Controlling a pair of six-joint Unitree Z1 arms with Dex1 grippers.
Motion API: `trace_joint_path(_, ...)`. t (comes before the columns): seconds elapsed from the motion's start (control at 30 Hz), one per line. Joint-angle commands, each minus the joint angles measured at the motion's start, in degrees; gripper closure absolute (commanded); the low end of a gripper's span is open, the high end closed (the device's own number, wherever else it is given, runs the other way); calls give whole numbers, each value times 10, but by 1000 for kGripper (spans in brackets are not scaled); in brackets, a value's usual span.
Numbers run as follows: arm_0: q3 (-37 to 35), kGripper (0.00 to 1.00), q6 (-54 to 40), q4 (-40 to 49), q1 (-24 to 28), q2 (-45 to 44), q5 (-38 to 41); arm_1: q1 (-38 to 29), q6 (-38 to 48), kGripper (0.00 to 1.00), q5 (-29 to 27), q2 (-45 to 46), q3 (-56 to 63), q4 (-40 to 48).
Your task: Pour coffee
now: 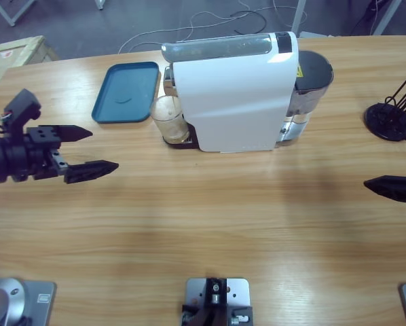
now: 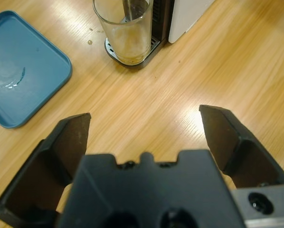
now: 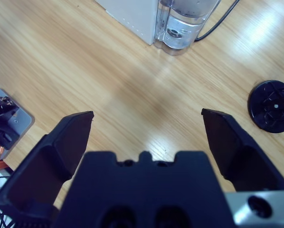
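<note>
Clear glass sitting under white machine near desk's far edge; left gripper, jaws released, needing level side approach

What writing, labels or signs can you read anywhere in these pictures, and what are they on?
No text can be read here.
A small yellow sticker on the coffee machine, beside its dark water tank: a warning label perhaps, too small to read.
Reddish marks on the cardboard box at the table's far left corner: too blurred to read.
The blue tray, the glass and both grippers show no lettering.
</note>
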State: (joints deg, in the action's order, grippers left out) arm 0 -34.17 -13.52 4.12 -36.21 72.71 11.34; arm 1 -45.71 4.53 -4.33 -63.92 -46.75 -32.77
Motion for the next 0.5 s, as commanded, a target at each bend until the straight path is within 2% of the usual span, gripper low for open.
trace_joint_path(0.03, -29, 13, 4, -4, -5, 33, 1, -5, 27, 0, 35, -14, 61, 66)
trace_joint_path(0.17, -43, 13, 19, -51, 31, 61, 47, -5, 8, 0, 33, -14, 37, 41)
trace_joint_path(0.3, -49, 13, -6, -116, 33, 105, 57, -5, -25, 0, 32, -21, 26, 30)
trace_joint_path(0.5, -48, 13, -41, -169, 33, 150, 93, -5, -34, 0, 28, -32, 22, 25)
